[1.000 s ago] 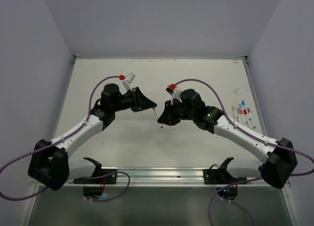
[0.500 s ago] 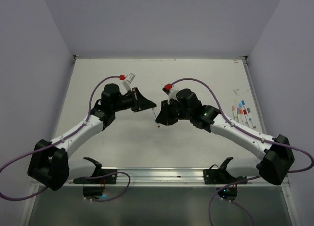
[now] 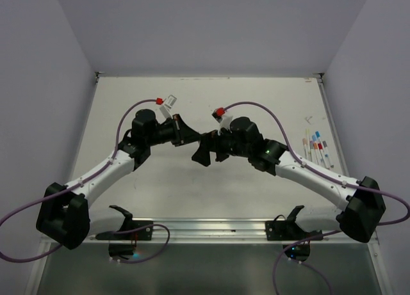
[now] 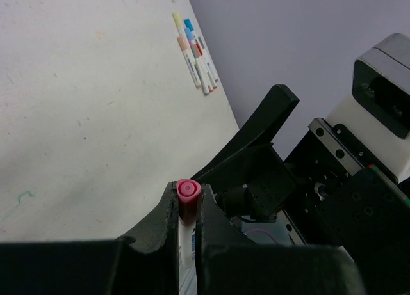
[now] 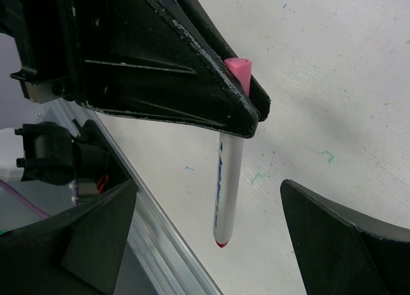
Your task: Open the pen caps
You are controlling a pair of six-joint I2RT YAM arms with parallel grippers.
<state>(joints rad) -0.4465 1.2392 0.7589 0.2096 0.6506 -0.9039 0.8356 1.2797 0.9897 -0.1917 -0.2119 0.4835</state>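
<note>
**Left gripper** (image 3: 190, 136): my jaws are pressed together on a pen (image 5: 225, 180), pinching it at its top end. The pink cap (image 4: 188, 191) pokes out just past my fingertips. The white barrel hangs below the jaws, nearly upright, with a small red tip at the bottom. It is clear of the table (image 3: 173, 192).

**Right gripper** (image 3: 206, 148): my jaws are spread wide and hold nothing. In the right wrist view the hanging barrel sits between my two fingers (image 5: 96, 237) and touches neither. I cannot tell how far off in depth it is.

**In the way:** the black bodies of my left fingers cover most of the cap, so only its end shows. Seen from the left wrist, one right finger (image 4: 256, 132) rises just beyond the cap. The white camera housing (image 4: 378, 84) sits behind it.

**Around:**
- Other pens (image 3: 315, 146) with coloured ends lie in a row on the table, well off to the outer side of my right jaws.
- Faint green scribbles (image 5: 323, 155) mark the table beneath the held pen.
- Purple cables (image 3: 256, 105) arch over both wrists.
- A metal rail (image 3: 205, 226) runs well behind both jaws.
</note>
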